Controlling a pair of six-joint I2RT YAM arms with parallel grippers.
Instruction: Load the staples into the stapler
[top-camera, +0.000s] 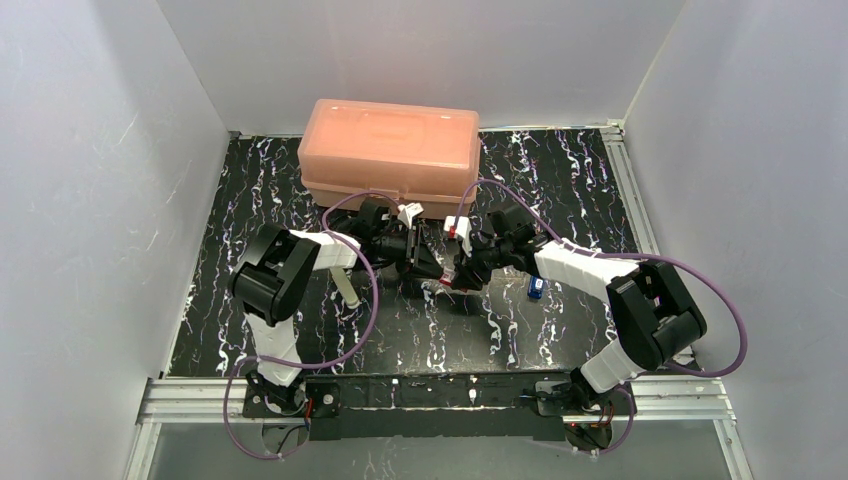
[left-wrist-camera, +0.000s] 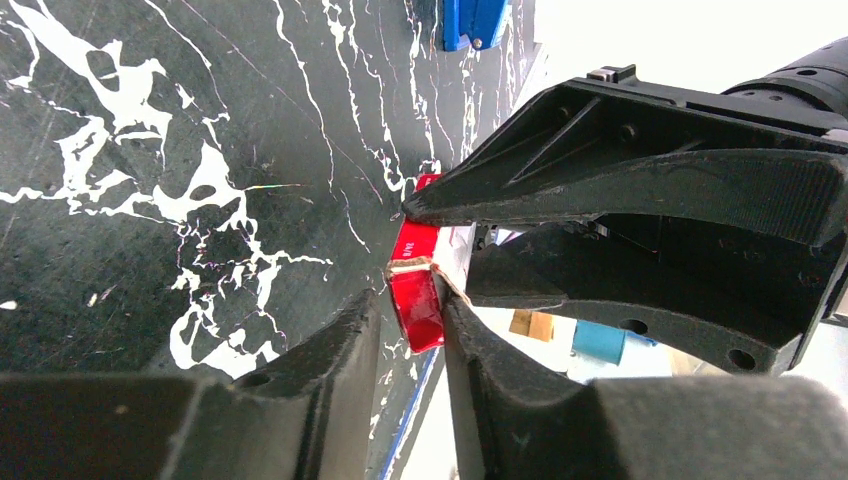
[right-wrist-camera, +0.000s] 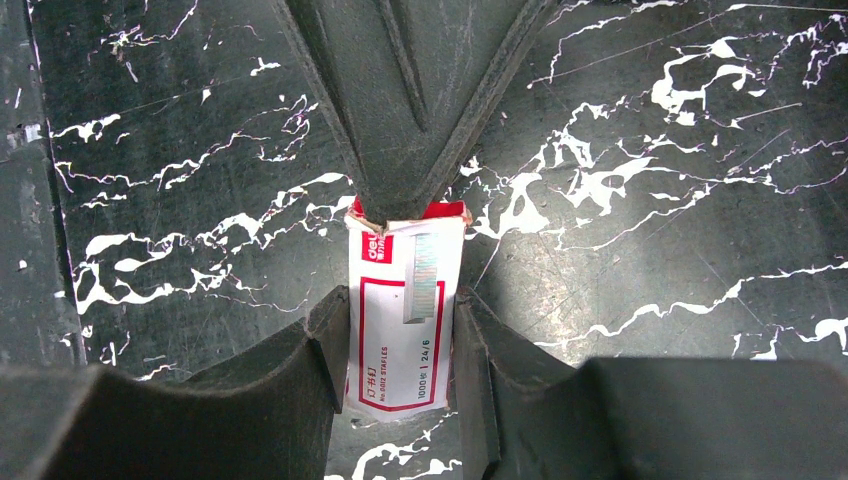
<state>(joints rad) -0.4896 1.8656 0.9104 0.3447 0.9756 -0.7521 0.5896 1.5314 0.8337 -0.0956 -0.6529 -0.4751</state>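
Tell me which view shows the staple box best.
The right wrist view: the staple box faces the camera, its printed label readable, held in the right gripper. The left wrist view shows only its red end, pinched by the left gripper. The top view gives only a red speck between the two grippers.

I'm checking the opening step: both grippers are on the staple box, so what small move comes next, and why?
Probably the left gripper should ease the red end it pinches lengthwise away from the right gripper, to start opening the staple box. The right gripper clamps the box's long sides, so it can brace that pull.
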